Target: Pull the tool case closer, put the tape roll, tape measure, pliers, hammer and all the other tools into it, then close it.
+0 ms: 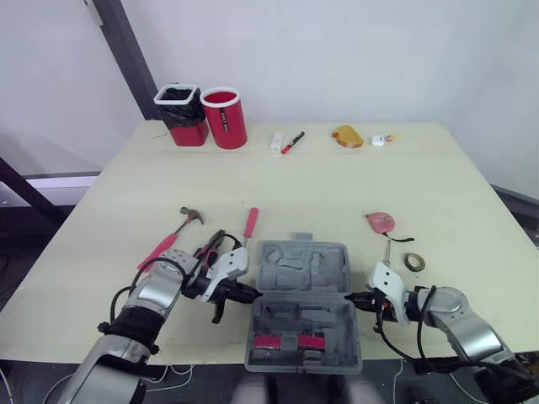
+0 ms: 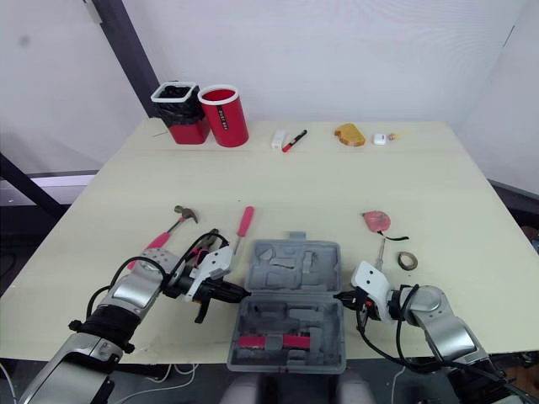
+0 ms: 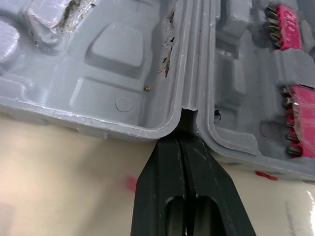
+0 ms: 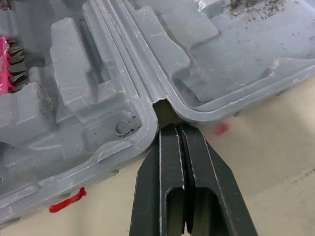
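The grey tool case (image 1: 305, 268) lies open at the table's front middle, a red bit strip (image 1: 289, 341) in its near half. My left gripper (image 1: 253, 295) is shut, its tips pressed into the hinge notch on the case's left side (image 3: 183, 140). My right gripper (image 1: 352, 298) is shut too, tips in the right hinge notch (image 4: 172, 129). Left of the case lie the hammer (image 1: 173, 236), pliers (image 1: 210, 246) and a red-handled screwdriver (image 1: 250, 223). To the right lie the pink tape measure (image 1: 380, 221), a thin metal tool (image 1: 387, 250) and the tape roll (image 1: 413, 262).
At the back left stand a red cup (image 1: 224, 118) and a black-lined bin (image 1: 181, 114). A red marker (image 1: 292, 142), a white piece (image 1: 276, 141), an orange object (image 1: 347, 136) and a small white item (image 1: 378, 140) lie along the far edge.
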Controlling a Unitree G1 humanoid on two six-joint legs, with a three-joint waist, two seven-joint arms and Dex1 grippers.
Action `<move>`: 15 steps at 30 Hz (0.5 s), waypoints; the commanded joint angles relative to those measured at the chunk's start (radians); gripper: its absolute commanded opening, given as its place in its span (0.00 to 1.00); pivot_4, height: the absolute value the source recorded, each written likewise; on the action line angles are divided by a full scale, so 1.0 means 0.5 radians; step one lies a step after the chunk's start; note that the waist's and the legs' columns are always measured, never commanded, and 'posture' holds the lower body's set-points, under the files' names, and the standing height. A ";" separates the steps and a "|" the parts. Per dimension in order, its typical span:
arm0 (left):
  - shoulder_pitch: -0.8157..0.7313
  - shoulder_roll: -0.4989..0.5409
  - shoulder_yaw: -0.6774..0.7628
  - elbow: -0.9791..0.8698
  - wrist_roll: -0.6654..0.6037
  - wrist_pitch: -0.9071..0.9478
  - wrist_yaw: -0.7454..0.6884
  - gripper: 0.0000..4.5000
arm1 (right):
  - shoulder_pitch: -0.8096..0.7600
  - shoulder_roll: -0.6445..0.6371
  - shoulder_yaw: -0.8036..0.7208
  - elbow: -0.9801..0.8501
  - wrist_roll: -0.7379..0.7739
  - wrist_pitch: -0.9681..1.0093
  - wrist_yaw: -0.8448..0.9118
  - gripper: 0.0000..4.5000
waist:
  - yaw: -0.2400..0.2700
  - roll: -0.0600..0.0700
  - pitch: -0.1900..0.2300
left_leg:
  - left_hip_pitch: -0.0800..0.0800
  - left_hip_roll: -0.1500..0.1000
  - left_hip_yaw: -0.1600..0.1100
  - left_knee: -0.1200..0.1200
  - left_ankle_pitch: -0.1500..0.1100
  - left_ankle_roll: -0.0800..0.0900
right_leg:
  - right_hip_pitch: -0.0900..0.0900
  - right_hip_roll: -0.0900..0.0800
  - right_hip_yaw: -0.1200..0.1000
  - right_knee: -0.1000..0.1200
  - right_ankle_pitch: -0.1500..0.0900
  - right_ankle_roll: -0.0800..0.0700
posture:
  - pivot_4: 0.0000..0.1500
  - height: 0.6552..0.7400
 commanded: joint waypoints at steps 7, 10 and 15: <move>0.082 0.049 -0.132 -0.026 0.039 0.033 -0.049 0.01 | 0.038 -0.057 0.037 -0.133 0.062 0.048 0.073 0.00 | 0.001 0.000 0.000 | 0.000 0.000 0.000 0.000 0.000 0.000 | 0.000 0.000 0.000 0.000 0.000 0.000 | 1.00 1.00; 0.085 0.055 -0.139 -0.027 0.036 0.027 -0.044 0.01 | 0.047 -0.070 0.043 -0.147 0.068 0.060 0.082 0.00 | 0.002 0.000 0.000 | 0.000 0.000 0.000 0.000 0.000 0.000 | 0.000 0.000 0.000 0.000 0.000 0.000 | 1.00 1.00; 0.097 0.048 -0.159 -0.057 0.025 0.026 -0.049 0.01 | 0.057 -0.090 0.037 -0.157 0.079 0.075 0.072 0.00 | 0.003 0.000 0.000 | 0.000 0.000 0.000 0.000 0.000 0.000 | 0.000 0.000 0.000 0.000 0.000 0.000 | 1.00 1.00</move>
